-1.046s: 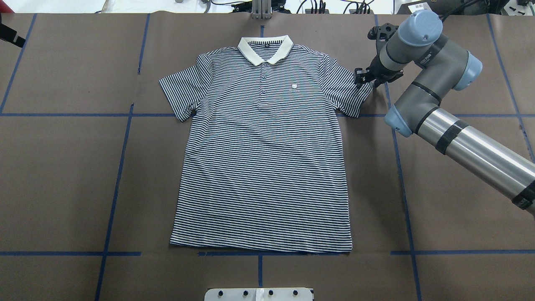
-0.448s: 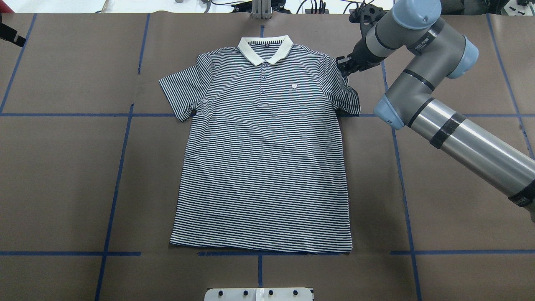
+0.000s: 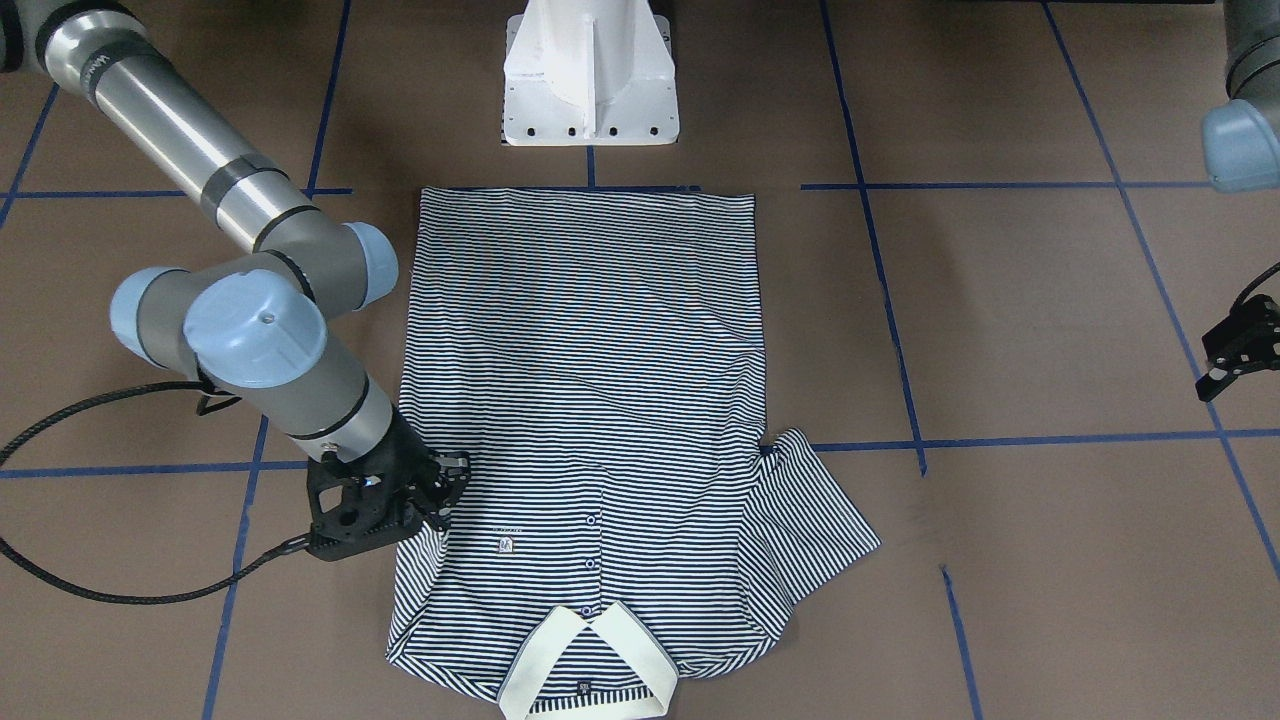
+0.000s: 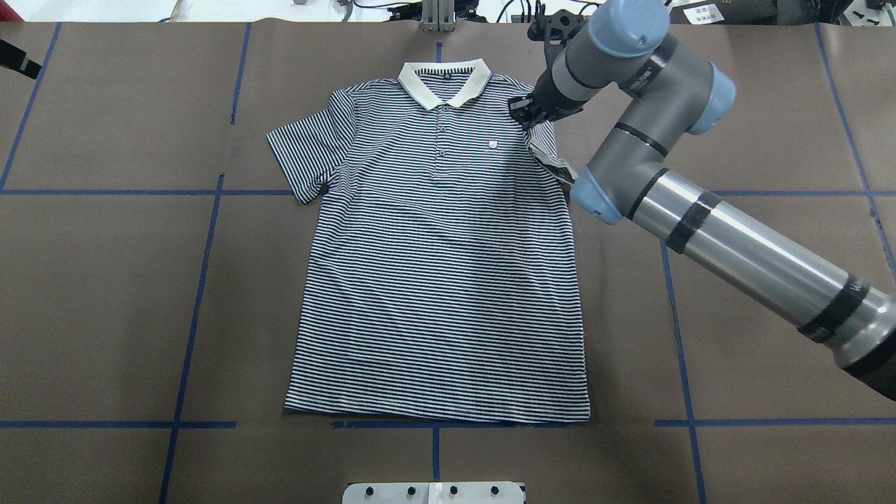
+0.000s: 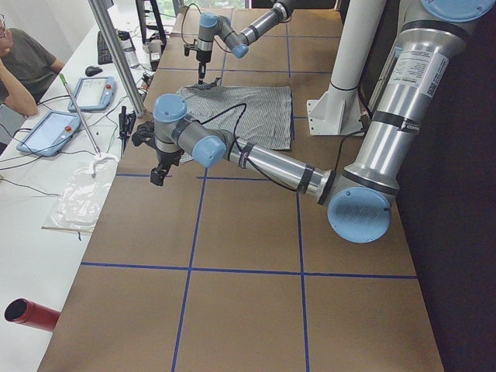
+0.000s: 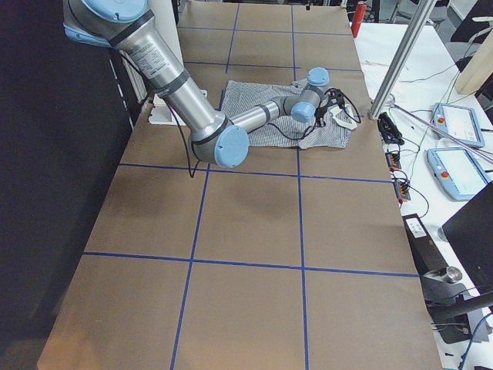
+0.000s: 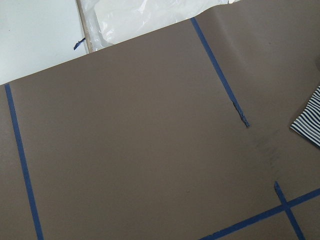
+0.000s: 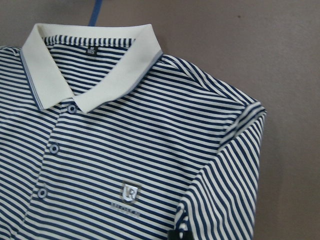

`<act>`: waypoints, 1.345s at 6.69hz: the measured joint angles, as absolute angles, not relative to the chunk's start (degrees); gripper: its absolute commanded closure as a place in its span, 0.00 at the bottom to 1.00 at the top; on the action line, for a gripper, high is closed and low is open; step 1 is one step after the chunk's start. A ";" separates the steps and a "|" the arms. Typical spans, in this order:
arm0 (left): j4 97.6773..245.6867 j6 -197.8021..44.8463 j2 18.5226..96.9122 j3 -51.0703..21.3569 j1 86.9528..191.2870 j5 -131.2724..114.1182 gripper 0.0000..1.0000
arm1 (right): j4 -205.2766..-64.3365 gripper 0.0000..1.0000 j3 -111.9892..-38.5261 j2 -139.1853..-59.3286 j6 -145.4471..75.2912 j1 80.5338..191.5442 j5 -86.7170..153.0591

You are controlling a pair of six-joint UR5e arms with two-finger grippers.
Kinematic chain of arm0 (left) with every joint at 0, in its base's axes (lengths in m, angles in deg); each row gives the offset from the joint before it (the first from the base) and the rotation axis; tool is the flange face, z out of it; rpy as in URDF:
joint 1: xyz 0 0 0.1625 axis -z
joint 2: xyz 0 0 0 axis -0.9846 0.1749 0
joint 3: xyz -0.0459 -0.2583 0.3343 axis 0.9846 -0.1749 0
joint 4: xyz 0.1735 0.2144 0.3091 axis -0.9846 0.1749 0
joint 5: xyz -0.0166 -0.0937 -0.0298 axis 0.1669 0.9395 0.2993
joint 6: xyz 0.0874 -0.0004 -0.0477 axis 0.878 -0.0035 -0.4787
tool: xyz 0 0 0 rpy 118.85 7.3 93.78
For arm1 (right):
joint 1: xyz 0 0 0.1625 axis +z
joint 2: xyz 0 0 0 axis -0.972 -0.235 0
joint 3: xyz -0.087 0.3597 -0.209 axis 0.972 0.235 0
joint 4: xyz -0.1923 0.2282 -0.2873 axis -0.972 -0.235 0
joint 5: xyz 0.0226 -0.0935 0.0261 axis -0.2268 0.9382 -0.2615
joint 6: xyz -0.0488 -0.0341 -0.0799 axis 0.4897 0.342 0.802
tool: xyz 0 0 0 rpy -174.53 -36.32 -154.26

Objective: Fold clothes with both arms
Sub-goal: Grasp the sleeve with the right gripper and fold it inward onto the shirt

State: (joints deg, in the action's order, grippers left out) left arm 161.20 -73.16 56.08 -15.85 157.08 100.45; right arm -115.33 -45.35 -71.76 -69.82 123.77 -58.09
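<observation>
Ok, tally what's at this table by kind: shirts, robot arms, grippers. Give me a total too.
Shirts: 1, the polo shirt
Robot arms: 2, left arm and right arm
Grippers: 2, left gripper and right gripper
Total: 5

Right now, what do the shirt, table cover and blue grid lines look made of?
Shirt: soft matte knit, probably cotton blend; it drapes and creases. Table cover: matte brown paper or similar sheet; overlapping sheet edges show. Blue lines: adhesive tape, apparently; one end looks torn.

Overhead, front, both side views share shirt (image 4: pixel 441 280); wrist cameras close.
</observation>
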 measured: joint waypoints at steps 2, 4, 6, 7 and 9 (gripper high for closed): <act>161.24 -73.25 56.37 -15.80 157.04 100.42 0.00 | -115.20 0.01 -36.75 -65.23 -70.22 121.70 -52.39; 161.28 -73.79 57.26 -15.73 156.98 100.26 0.00 | -114.86 0.00 -35.02 -64.12 -70.28 121.03 -50.22; 161.49 -80.75 60.25 -15.24 154.24 99.40 0.00 | -116.32 0.00 -36.68 -64.46 -73.36 121.07 -52.03; 162.97 -90.02 62.13 -14.79 149.91 96.81 0.00 | -122.29 0.00 -40.65 -65.06 -74.63 121.28 -54.42; 170.79 -112.78 64.68 -12.09 140.15 89.08 0.00 | -141.51 0.00 -56.04 -69.15 -74.89 122.52 -58.42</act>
State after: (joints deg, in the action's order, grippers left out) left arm 170.79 -112.78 64.68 -12.09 140.15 89.08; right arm -141.51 -56.04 -69.15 -74.89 122.52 -58.42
